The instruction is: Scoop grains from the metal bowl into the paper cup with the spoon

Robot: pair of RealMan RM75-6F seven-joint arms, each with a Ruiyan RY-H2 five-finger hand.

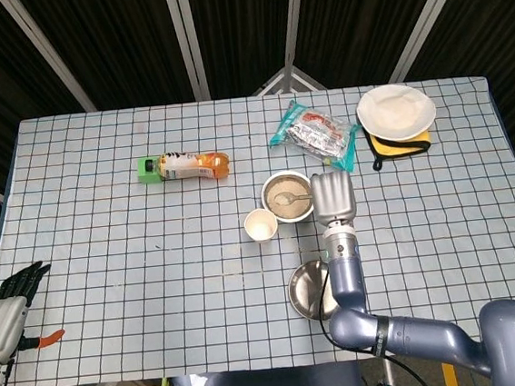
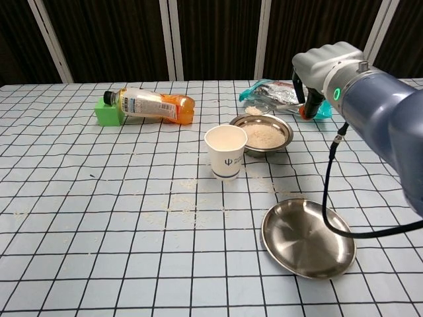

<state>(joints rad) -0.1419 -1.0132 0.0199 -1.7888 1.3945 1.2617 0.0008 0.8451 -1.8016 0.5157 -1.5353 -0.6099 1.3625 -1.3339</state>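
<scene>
Grains filled the metal bowl (image 1: 287, 196), which sat near the middle of the checked table (image 1: 136, 259), and the paper cup (image 1: 260, 225) stood upright just beside it, toward the robot and a little to the left. In the chest view the same bowl (image 2: 262, 134) lay behind and to the right of the cup (image 2: 225, 152), nearly touching it, and part of the cup's inside could be seen. The spoon (image 1: 287, 198) showed from above as a rounded scoop over the grains with its handle running toward the right hand (image 1: 334, 197). That hand hung just right of the bowl, raised above the table in the chest view (image 2: 325, 66), its fingers curled down around the spoon's handle; its orange-red thumb showed beneath the hand. The scoop carried a heap of grains above the bowl's far rim in the chest view (image 2: 252, 111).

The left hand (image 1: 9, 308) rested at the table's near left corner, fingers stretched out and apart, holding nothing.

An empty steel plate (image 2: 307, 237) lay nearer the robot, well apart from the bowl. Loose grains (image 2: 178, 208) were scattered on the cloth in front of the cup. A bottle (image 1: 185, 165) lay on its side to the left, a foil snack bag (image 1: 316, 134) behind the bowl, and a white plate (image 1: 396, 112) sat on a yellow pad in the far right corner.
</scene>
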